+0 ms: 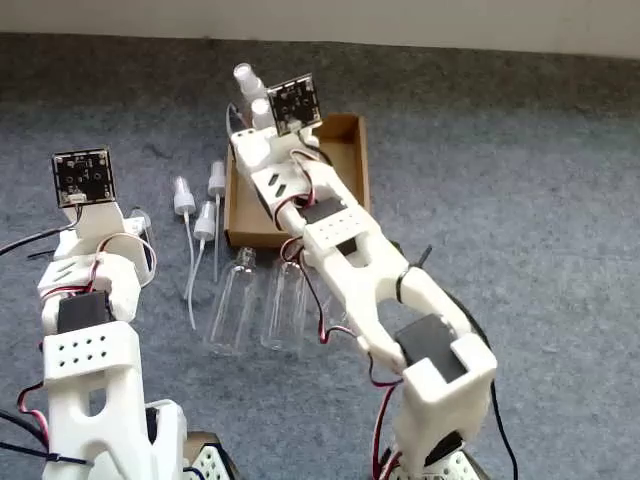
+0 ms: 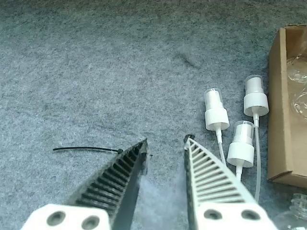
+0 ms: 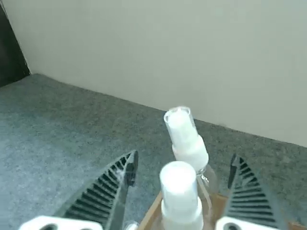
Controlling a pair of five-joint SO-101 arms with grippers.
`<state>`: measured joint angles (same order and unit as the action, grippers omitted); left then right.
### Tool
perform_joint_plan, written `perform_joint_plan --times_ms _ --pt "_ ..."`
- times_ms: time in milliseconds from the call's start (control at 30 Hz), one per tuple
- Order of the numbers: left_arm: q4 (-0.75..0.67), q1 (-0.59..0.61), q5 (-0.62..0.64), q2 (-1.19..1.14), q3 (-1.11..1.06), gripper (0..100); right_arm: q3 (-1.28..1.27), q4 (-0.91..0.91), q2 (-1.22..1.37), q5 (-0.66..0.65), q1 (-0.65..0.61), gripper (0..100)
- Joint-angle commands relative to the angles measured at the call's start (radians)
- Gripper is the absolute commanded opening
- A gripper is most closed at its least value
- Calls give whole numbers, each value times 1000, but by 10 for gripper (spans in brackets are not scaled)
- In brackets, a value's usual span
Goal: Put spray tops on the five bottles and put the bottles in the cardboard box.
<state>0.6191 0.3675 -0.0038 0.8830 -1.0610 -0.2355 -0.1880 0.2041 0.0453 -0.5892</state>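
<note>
We see a thin black cable tie lying on grey felt matting, with a pale wall behind.

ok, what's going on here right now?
The right gripper, fingers open, is at the far end of the cardboard box, where two capped bottles stand upright just ahead of it. The left gripper, open and empty, hangs over the grey carpet beside three loose spray tops. Uncapped bottles lie on the carpet in front of the box, partly hidden by the right arm, so those tops are not yet fitted.
</note>
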Motion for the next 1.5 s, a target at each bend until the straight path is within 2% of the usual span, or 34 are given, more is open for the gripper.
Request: perform_joint_plan --times_ms 0,233,400,500,600,733,833,1067,1333,1467 --pt "-20 2 6 5 4 128 25 219 -189 -15 -30 250" --pt "-20 1 8 5 4 127 25 713 -527 -14 -31 250" --pt "-18 1 8 5 4 127 24 1155 -751 -17 -21 250" --pt "-17 1 9 5 4 127 22 1385 -845 -28 31 252" --pt "-15 1 9 5 2 127 -45 1409 -860 35 105 252" --pt "-20 -4 9 5 -10 127 -156 1382 -831 204 199 252" --pt "-20 -36 8 5 -13 127 -208 1380 -757 288 214 253" --pt "-20 -51 6 5 -24 127 -222 1372 -532 295 213 324" --pt "-20 -51 6 5 -24 127 -266 1260 -309 376 114 326" --pt "-20 -51 6 5 -24 127 -282 1251 -275 373 125 320"
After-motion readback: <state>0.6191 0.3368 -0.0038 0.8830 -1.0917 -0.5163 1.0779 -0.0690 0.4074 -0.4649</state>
